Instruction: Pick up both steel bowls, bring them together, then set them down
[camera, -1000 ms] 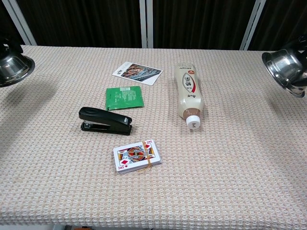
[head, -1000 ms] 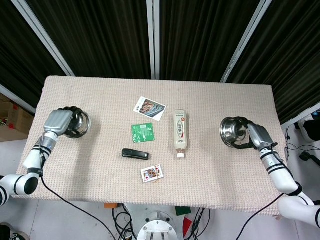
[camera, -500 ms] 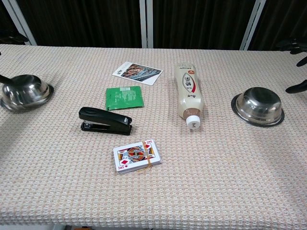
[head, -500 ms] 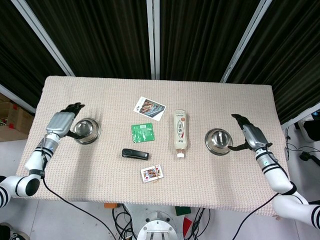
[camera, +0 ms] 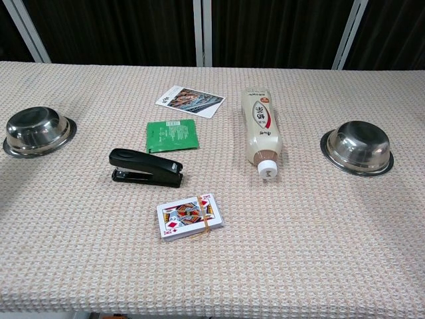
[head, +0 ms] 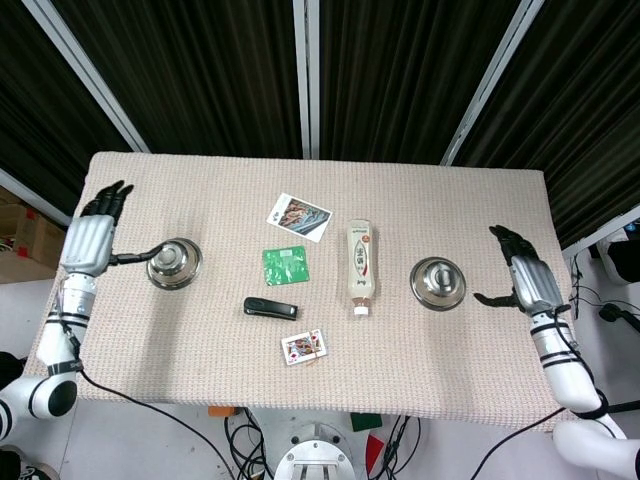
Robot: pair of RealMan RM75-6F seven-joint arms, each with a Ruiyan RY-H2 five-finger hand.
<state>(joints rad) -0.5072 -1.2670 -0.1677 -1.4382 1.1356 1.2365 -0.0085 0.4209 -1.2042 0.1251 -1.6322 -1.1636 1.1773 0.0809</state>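
Two steel bowls rest upside down on the table. The left bowl point(head: 174, 263) point(camera: 38, 131) lies near the table's left edge, the right bowl point(head: 438, 283) point(camera: 357, 147) toward the right side. My left hand point(head: 88, 238) hovers just left of the left bowl, fingers spread, holding nothing. My right hand point(head: 528, 279) is off to the right of the right bowl, fingers apart and empty. Neither hand appears in the chest view.
Between the bowls lie a sauce bottle point(head: 361, 265) on its side, a black stapler point(head: 270, 308), a green packet point(head: 287, 265), a photo card point(head: 299, 216) and a deck of playing cards point(head: 305, 346). The beige woven tablecloth point(head: 470, 200) covers the table.
Both hands let go of the bowls, which came down onto the table from being held aloft. The hands then drew outward, away from the bowls, and left the chest view.
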